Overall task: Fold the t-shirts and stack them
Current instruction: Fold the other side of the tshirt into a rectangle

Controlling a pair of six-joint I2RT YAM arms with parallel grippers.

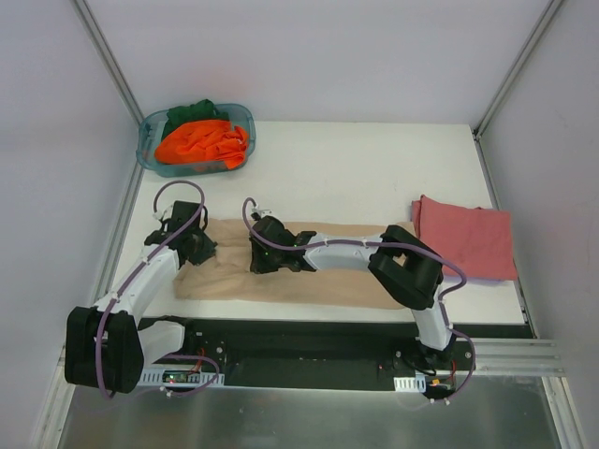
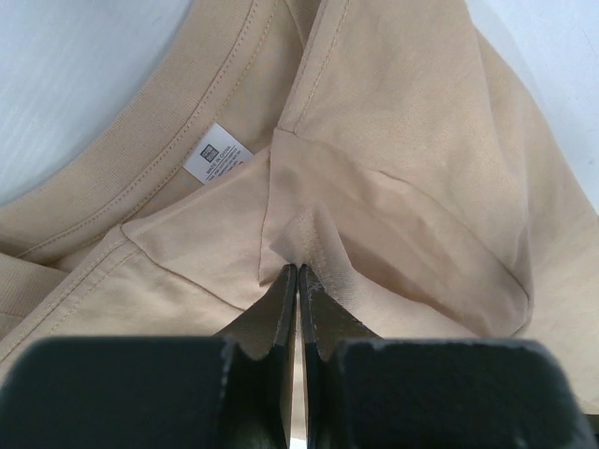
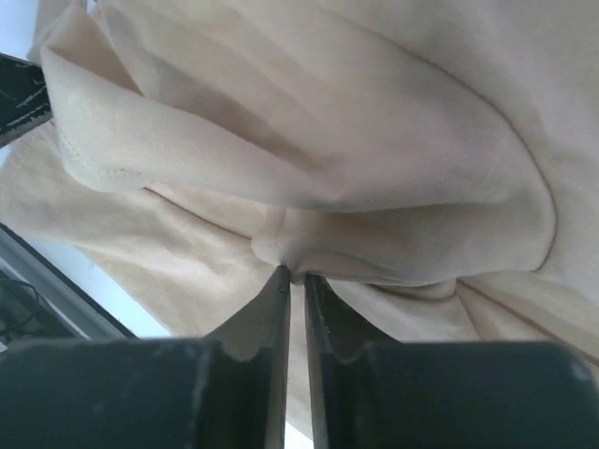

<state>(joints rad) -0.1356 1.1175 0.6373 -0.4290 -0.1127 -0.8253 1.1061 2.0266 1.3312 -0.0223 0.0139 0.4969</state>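
A tan-beige t-shirt lies spread along the near part of the white table. My left gripper is shut on a fold of it near the collar and its white label; the pinch shows in the left wrist view. My right gripper is shut on a bunched fold near the shirt's middle, as the right wrist view shows. A folded dusty red t-shirt lies at the right. A bright orange t-shirt and a dark green one lie in the tub.
The teal see-through plastic tub stands at the back left corner of the table. Metal frame posts and white walls close in the sides. The black base plate runs along the near edge.
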